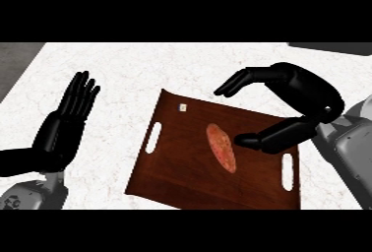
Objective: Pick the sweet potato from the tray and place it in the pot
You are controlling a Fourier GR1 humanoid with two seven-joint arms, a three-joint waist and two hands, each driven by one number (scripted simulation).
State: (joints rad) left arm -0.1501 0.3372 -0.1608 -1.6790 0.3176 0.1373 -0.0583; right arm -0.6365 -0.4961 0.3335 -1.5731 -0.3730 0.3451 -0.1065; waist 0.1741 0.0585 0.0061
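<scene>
A long reddish-brown sweet potato lies flat in the middle of a dark wooden tray with two white handle slots. My right hand hovers over the tray's right side, open, fingers arched out above the far edge and the thumb pointing at the potato's right flank, just short of it. Nothing is in its grasp. My left hand rests open at the left, fingers up, off the tray. No pot shows in this view.
The tray sits on a white marbled counter. A dark strip runs along the counter's far left edge, and a dark object's edge shows at the top right.
</scene>
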